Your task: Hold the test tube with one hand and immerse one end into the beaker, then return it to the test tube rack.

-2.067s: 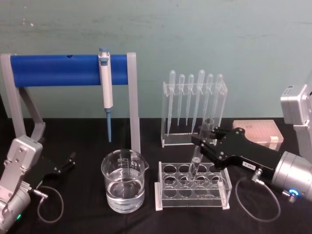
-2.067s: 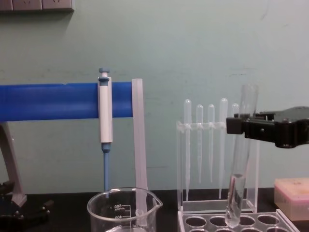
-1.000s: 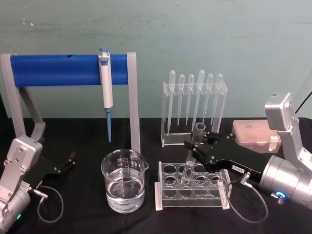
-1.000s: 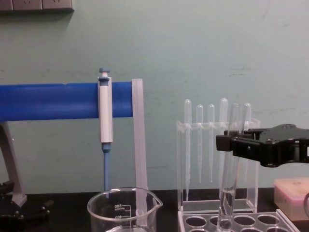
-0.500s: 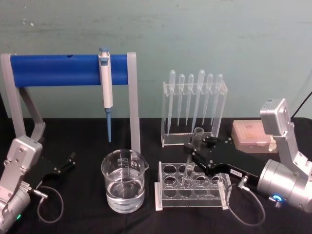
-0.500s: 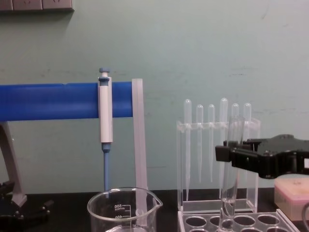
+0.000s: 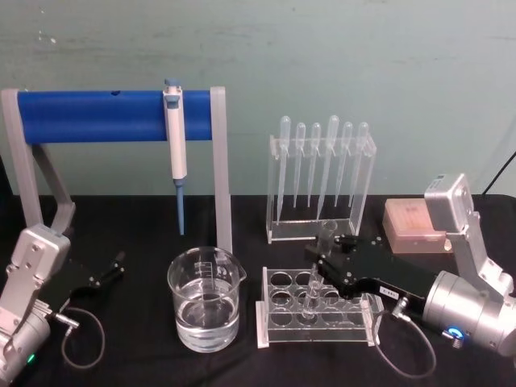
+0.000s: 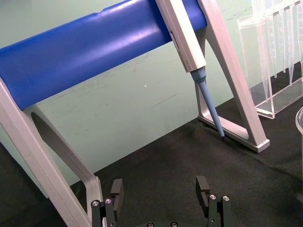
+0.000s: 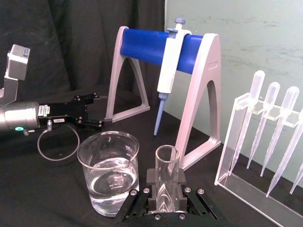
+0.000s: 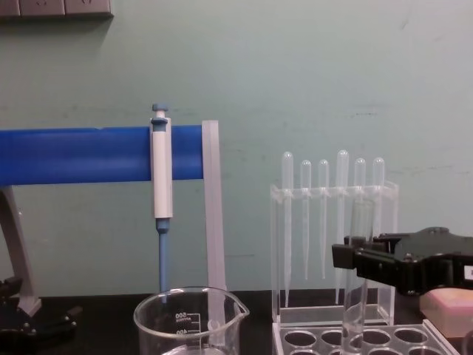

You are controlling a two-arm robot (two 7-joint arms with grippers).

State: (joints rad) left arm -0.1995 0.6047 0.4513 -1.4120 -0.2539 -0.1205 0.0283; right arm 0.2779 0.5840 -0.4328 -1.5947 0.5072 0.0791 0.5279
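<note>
Right gripper (image 7: 326,256) is clamped on the test tube (image 7: 315,270), jaws closed around its upper part just below the rim; the tube stands near upright, slightly tilted, lower end down in a hole of the clear tube rack (image 7: 318,311), front row toward the middle. In the right wrist view the tube (image 9: 167,177) sits between the two black jaws with its open rim sticking up above them. Tube is clear, colourless glass, open rimmed top, much narrower than the beaker. One beaker (image 7: 205,297), about half full of clear liquid, sits on the black table (image 7: 145,234) just left of the rack, apart from the tube. Left gripper (image 7: 111,267) rests low at the table's left side, fingers (image 8: 117,193) spread wide, holding nothing. Counts: one test tube, one beaker, one tube rack, six bulb-topped pipettes (image 7: 322,161) hanging in the clear stand behind, one white-and-blue pipettor (image 7: 175,143) hung on the blue bar stand (image 7: 97,115), one pink tip box (image 7: 415,226) at right.
</note>
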